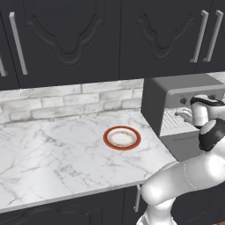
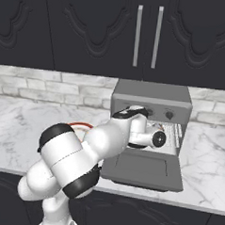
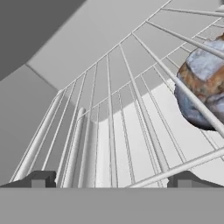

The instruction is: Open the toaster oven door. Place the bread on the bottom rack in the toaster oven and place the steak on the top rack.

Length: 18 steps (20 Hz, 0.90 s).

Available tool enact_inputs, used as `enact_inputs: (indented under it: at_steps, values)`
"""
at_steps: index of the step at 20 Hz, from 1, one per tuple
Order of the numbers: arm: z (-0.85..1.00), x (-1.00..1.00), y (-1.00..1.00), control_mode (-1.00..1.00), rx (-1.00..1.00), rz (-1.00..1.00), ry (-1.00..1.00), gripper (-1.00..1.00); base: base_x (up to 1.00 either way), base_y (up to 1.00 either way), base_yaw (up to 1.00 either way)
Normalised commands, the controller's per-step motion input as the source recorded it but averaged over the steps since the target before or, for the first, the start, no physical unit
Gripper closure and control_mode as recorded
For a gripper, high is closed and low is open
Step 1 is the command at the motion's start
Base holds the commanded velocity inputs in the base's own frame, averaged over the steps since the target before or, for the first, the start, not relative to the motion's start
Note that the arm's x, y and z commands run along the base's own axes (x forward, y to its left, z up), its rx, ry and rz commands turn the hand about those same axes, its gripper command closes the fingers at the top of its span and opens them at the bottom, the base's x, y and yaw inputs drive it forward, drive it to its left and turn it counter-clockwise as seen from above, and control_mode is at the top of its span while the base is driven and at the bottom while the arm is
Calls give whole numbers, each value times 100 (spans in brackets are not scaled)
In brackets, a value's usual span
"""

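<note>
My pincer (image 3: 111,180) gapes empty inside the oven (image 2: 150,100); bread (image 3: 203,85) sits racked, with no steak on the plate to fetch.

arm (image 2: 79,155): glossy white rounded links | joints: dark bands | fingers (image 3: 40,179): small, dark

A round red-rimmed plate with a pale centre (image 1: 121,137) sits on the white marble surface (image 1: 52,154), just left of the boxy matte grey toaster oven (image 1: 176,103), where the white arm reaches in.
</note>
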Motion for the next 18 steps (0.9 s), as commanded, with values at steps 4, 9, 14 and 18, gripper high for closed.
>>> enact_inputs:
  at_steps: [4, 9, 14, 18]
  values:
    - [-14, 22, 0, -100, 0, -1, 2, -100, 0, 0, 0]
    - [-21, 7, 0, -100, 0, -1, 0, -100, 0, 0, 0]
    - [-31, -10, -4, -100, 0, 0, 1, -100, 0, 0, 0]
    - [-30, -31, -8, -100, -2, 0, 9, -100, 0, 0, 0]
